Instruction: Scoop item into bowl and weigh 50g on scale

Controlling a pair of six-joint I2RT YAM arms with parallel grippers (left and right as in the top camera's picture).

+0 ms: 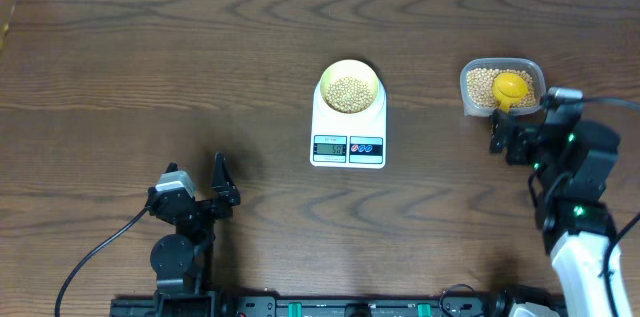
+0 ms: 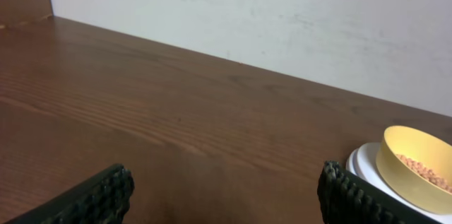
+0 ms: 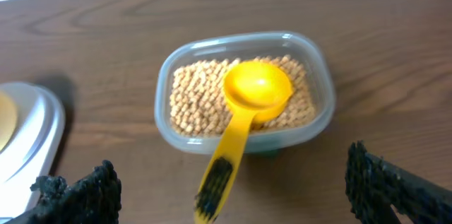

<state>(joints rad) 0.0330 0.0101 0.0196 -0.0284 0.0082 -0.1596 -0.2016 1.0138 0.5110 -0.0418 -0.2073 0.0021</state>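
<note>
The small round tan beans (image 1: 348, 94) are in two places right now. One heap sits in the small round pale yellow bowl (image 1: 349, 64), filling its bottom, and that bowl stands on the back half of the flat white digital kitchen scale (image 1: 347, 129) in the middle of the dark brown wooden table (image 1: 150, 57). We can see the scale's little grey display (image 1: 330, 148) is showing digits, but they're too small for us to read, and the coloured buttons (image 1: 366, 147) sit just beside it on the front edge. The rest of the beans are off to the right in a clear rounded-rectangular plastic tub (image 1: 530, 65), well apart from the scale. A bright yellow plastic scoop (image 3: 256, 86) lies in that tub, cup facing up and looking empty on top of the beans, with its handle hanging out over the near rim. The right gripper (image 3: 232, 164) sits just on the near side of the tub with its jaws spread wide and nothing in them, the handle's tip pointing into that gap. The left gripper (image 2: 224, 181) is held raised at the front left, well away from everything, jaws also released over bare wood, with the bowl and the scale's edge showing off to its right.
</note>
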